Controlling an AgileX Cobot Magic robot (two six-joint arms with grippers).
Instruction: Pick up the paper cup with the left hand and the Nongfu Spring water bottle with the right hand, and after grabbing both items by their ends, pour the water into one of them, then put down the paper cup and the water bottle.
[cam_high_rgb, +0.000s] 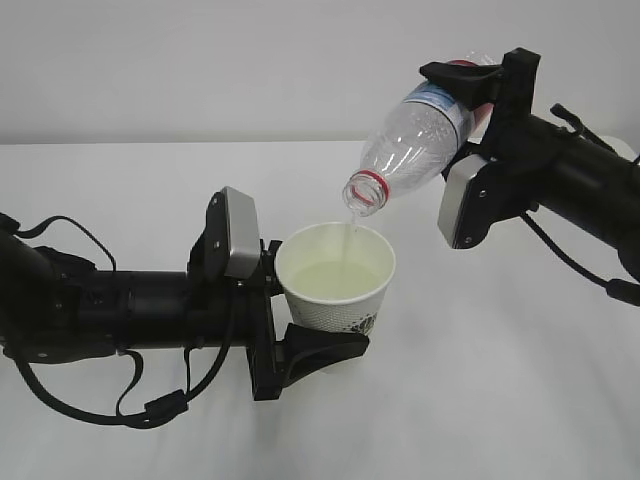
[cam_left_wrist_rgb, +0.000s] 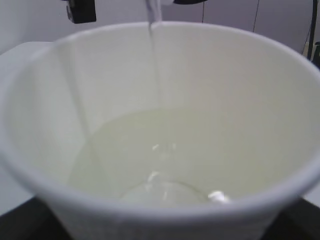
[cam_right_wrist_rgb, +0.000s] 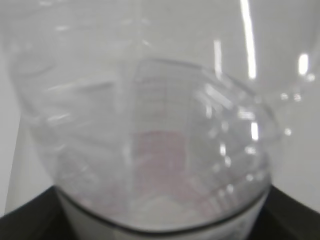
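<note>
My left gripper is shut on the paper cup and holds it upright above the table. The cup's cream inside fills the left wrist view, with water pooled in its bottom. My right gripper is shut on the base end of the Nongfu Spring water bottle. The bottle is tilted with its red-ringed mouth down over the cup. A thin stream of water falls from the mouth into the cup. The clear bottle wall fills the right wrist view.
Both arms hang over a plain white table with a pale wall behind it. A black object shows at the top of the left wrist view.
</note>
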